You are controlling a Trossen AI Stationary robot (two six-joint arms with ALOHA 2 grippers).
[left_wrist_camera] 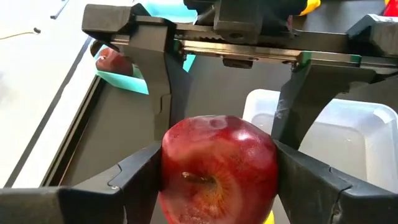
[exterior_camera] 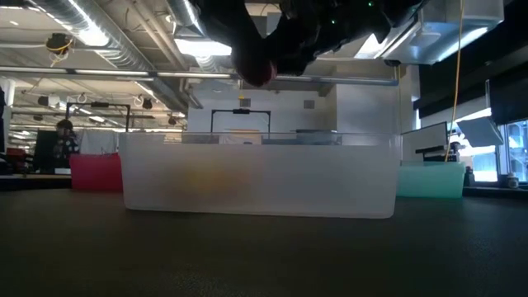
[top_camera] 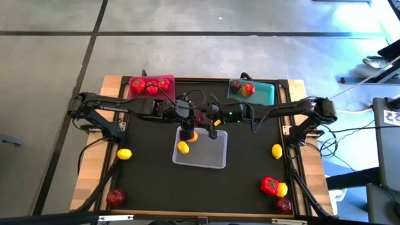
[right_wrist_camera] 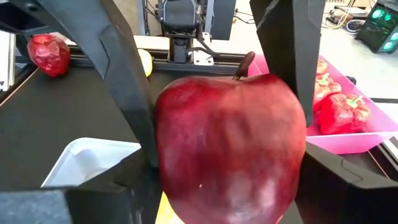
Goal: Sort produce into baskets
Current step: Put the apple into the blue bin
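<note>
Two pincers on one apple [top_camera: 199, 119] right now. It's up off the desk [top_camera: 150, 181], centre of the high view, just above the top edge of the clear tray [top_camera: 209, 156]. The left pincer [left_wrist_camera: 217, 180] has a finger pressed on each side of it. The right pincer [right_wrist_camera: 230, 180] comes in from the other side, and in its own wrist view its fingers sit tight against the apple too, so I'd call it gripped from both ends. The stem points towards the left arm.

Rest of the desk, from the high view:
- Clear tray, centre: a lemon [top_camera: 183, 147] inside, plus something yellow-orange nearer the pincers that I can't make out.
- Pink tray [top_camera: 171, 92], upper left of centre: red peppers [top_camera: 150, 86] in it.
- Teal tray [top_camera: 265, 95], upper right of centre: two apples [top_camera: 247, 89].
- Loose stuff: a lemon at mid left, another at mid right, an apple lower left, and a pepper, lemon and apple bunched together lower right.

The low view is mostly the clear tray's wall, with the pink tray behind it on the left and the teal one on the right.
</note>
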